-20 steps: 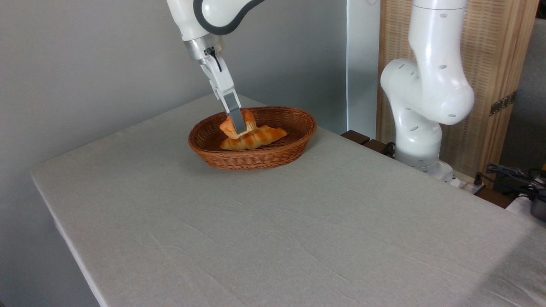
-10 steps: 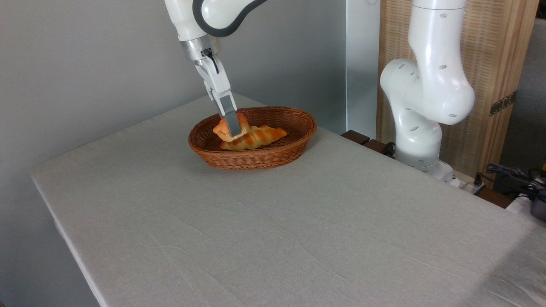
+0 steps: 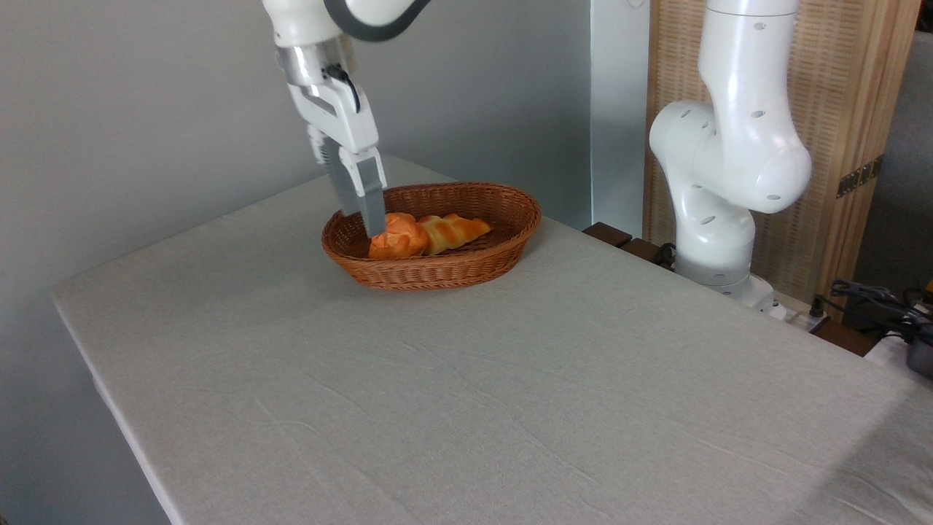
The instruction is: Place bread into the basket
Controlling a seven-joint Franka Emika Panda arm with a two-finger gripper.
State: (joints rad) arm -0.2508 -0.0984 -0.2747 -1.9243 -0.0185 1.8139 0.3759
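The bread (image 3: 396, 238), a small round orange-golden bun, lies inside the oval brown wicker basket (image 3: 444, 273) at its left end, touching the longer braided loaf (image 3: 453, 229). My gripper (image 3: 363, 221) hangs over the basket's left rim, just left of the bun. Its grey fingers (image 3: 372, 205) stand apart with nothing between them, so it is open. The nearer fingertip reaches down to the bun's upper left edge.
The basket sits near the far edge of a table covered in grey cloth (image 3: 466, 379). The arm's white base (image 3: 718, 189) rises at the right behind the table. Cables (image 3: 878, 299) lie at the far right. A wooden panel stands behind the base.
The gripper carried the bun left and down in the basket, opened and let it go. The bun now rests in the basket, and the gripper has drawn off to the left.
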